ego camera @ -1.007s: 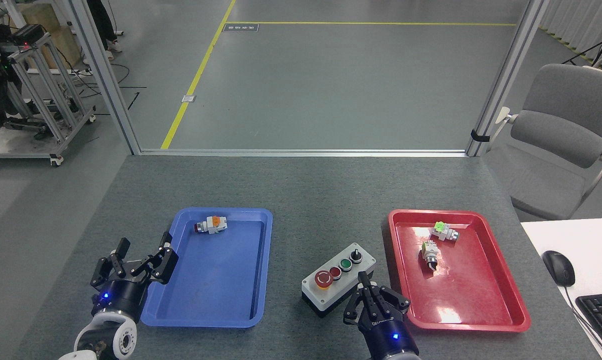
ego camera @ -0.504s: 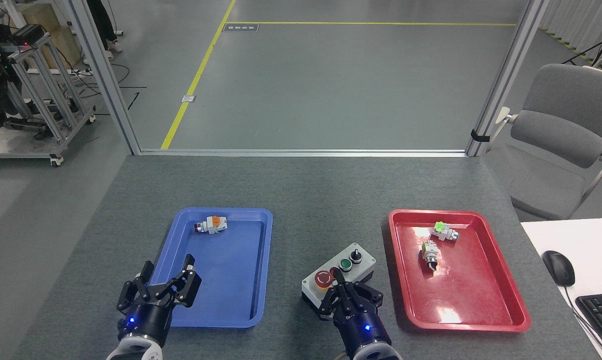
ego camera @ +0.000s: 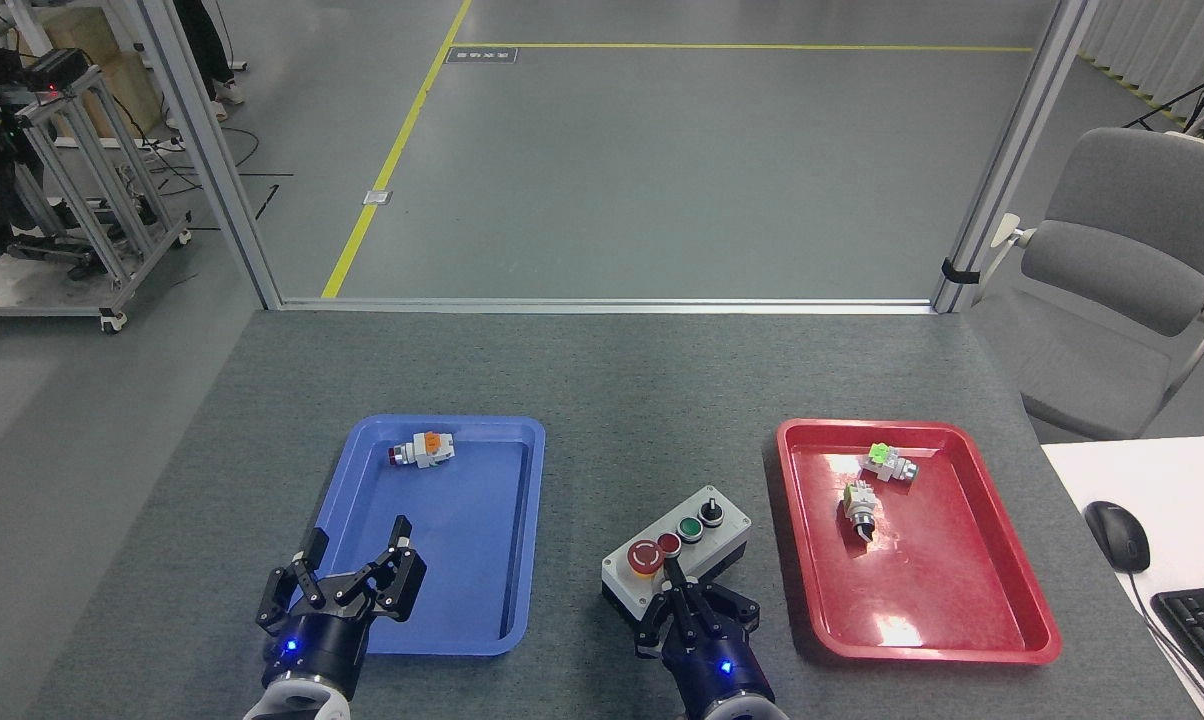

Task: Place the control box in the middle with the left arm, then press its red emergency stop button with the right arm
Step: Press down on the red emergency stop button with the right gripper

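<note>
Right pincer point(ego camera: 674, 585), fingers drawn together to a point, hovers just short of the small red push button beside the emergency stop on the control box point(ego camera: 674, 553). The box rests on the tabletop point(ego camera: 602, 380) between the blue tray point(ego camera: 522, 520) and red tray point(ego camera: 962, 600). Left pincer point(ego camera: 354, 572), fingers apart, holds nothing, off to that side. The box looks rigid and fairly hefty; likely best gripped across its narrow sides. The small red button should take a firm downward push.
</note>
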